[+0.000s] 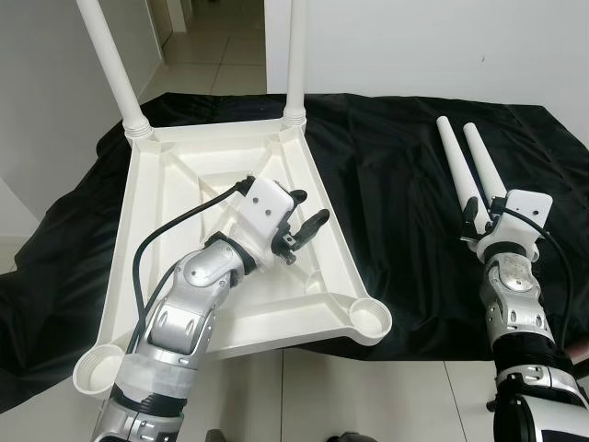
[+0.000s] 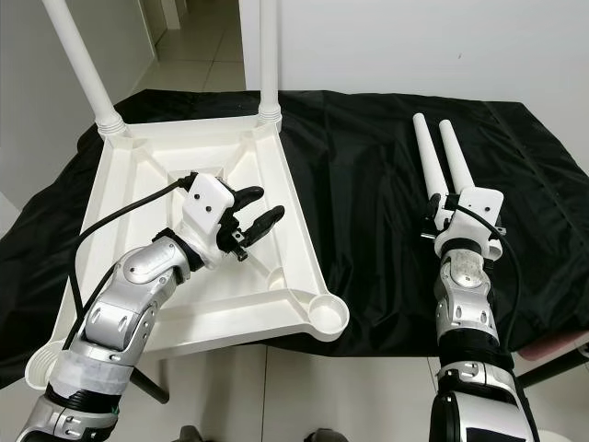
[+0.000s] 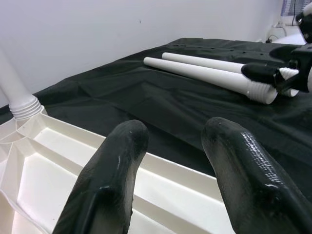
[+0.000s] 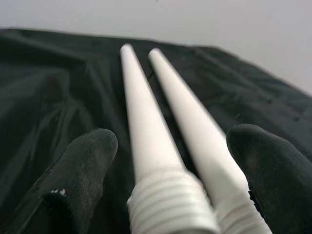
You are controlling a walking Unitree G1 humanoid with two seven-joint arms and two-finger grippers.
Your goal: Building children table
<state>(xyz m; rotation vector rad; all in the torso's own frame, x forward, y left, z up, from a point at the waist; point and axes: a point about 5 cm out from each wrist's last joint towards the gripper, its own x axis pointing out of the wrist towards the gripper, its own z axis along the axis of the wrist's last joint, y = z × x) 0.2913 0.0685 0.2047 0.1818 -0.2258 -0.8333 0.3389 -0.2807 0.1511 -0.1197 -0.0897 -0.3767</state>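
Observation:
A white plastic table (image 1: 166, 212) lies upside down on the black cloth. Two white legs (image 1: 109, 55) (image 1: 296, 55) stand screwed into its far corners. Its near corner sockets (image 1: 371, 316) (image 1: 99, 366) are bare. Two loose legs (image 1: 456, 161) (image 1: 485, 161) lie side by side on the cloth to the right, threaded ends toward me. My left gripper (image 1: 311, 210) hovers open over the table's underside near its right rim, holding nothing (image 3: 173, 141). My right gripper (image 4: 175, 161) is open, its fingers on either side of the two threaded ends (image 2: 442, 214).
The black cloth (image 1: 386, 157) covers a low surface whose front edge runs just before my arms, with tiled floor (image 1: 386, 396) below. A white wall (image 1: 414, 46) stands behind. A doorway (image 1: 212, 37) opens at the back left.

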